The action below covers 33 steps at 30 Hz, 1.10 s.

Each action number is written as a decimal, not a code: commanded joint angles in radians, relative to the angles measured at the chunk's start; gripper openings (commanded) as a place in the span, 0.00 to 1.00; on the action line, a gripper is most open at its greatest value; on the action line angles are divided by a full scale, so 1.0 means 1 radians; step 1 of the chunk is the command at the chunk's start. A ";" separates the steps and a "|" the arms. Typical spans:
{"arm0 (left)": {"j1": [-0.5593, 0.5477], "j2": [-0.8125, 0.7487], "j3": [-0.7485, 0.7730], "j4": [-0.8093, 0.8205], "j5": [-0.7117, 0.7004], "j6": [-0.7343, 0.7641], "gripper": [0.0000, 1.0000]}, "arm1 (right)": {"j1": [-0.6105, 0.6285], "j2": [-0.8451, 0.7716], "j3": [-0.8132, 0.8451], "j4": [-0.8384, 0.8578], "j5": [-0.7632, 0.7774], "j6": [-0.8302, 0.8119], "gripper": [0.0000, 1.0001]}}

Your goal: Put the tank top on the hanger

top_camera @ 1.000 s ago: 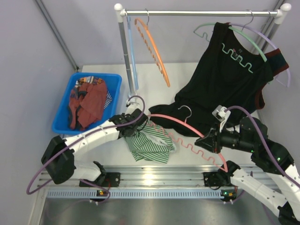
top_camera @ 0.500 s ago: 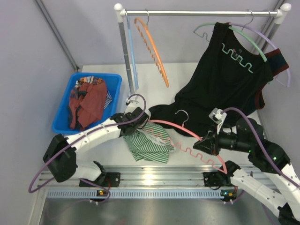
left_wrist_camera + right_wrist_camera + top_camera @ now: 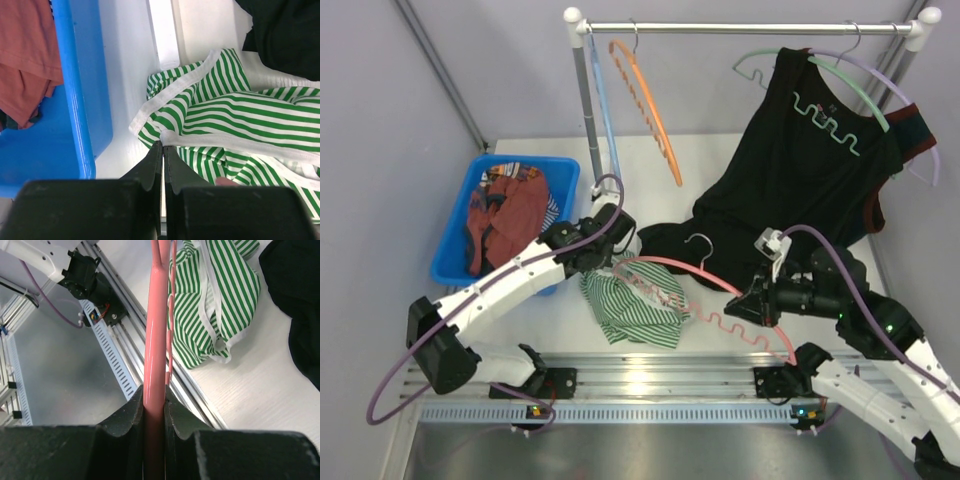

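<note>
The green-and-white striped tank top [image 3: 638, 308] lies bunched on the table in front of the arms. My left gripper [image 3: 609, 262] is shut on its white trim at the upper left edge; in the left wrist view the gripper [image 3: 163, 146] pinches the trim of the tank top [image 3: 235, 115]. My right gripper [image 3: 747, 305] is shut on the right arm of the pink hanger [image 3: 670, 264]. The hanger's left arm reaches over the tank top and its metal hook [image 3: 700, 243] points back. The right wrist view shows the gripper [image 3: 154, 392] clamping the hanger [image 3: 155, 315], with the tank top [image 3: 220, 285] beyond.
A blue bin [image 3: 525, 160] with red patterned cloth [image 3: 505, 220] stands at the left, close to my left arm. A large black garment [image 3: 800, 170] hangs from the rack rail [image 3: 750, 28] and drapes onto the table. An orange hanger [image 3: 650, 110] and a light blue hanger [image 3: 603, 120] hang there too.
My right gripper has barely moved, the pink hanger's left arm still over the tank top. My left gripper has risen and is now shut on the trim.
</note>
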 commanded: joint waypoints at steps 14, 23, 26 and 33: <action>0.005 -0.053 0.136 -0.122 0.107 0.051 0.00 | 0.026 0.050 -0.057 0.279 0.016 0.043 0.00; 0.004 -0.052 0.185 -0.142 0.193 0.086 0.00 | 0.046 0.040 -0.107 0.364 0.086 0.080 0.00; 0.004 -0.058 0.199 -0.147 0.236 0.097 0.00 | 0.046 0.035 -0.127 0.398 0.151 0.092 0.00; 0.004 -0.076 0.268 -0.184 0.280 0.118 0.00 | 0.046 0.004 -0.165 0.459 0.265 0.092 0.00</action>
